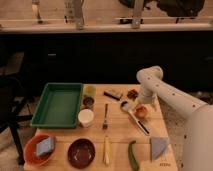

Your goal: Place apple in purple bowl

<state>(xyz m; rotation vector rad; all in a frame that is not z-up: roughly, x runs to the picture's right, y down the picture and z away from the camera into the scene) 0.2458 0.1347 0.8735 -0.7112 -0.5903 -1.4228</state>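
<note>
The apple (142, 111) is a small orange-red fruit on the wooden table (117, 135), at its right side. My gripper (142, 104) hangs from the white arm directly over the apple, at or just above its top. The purple bowl (81, 152) is a dark maroon bowl at the table's front edge, left of centre, far from the gripper.
A green tray (57, 105) sits at the left. A white cup (86, 117), a fork (105, 116) and a long spoon (135, 120) lie mid-table. The orange bowl with a sponge (40, 148), a cucumber (133, 156), a grey cloth (159, 147) and a dark brown lump (132, 94) are also here.
</note>
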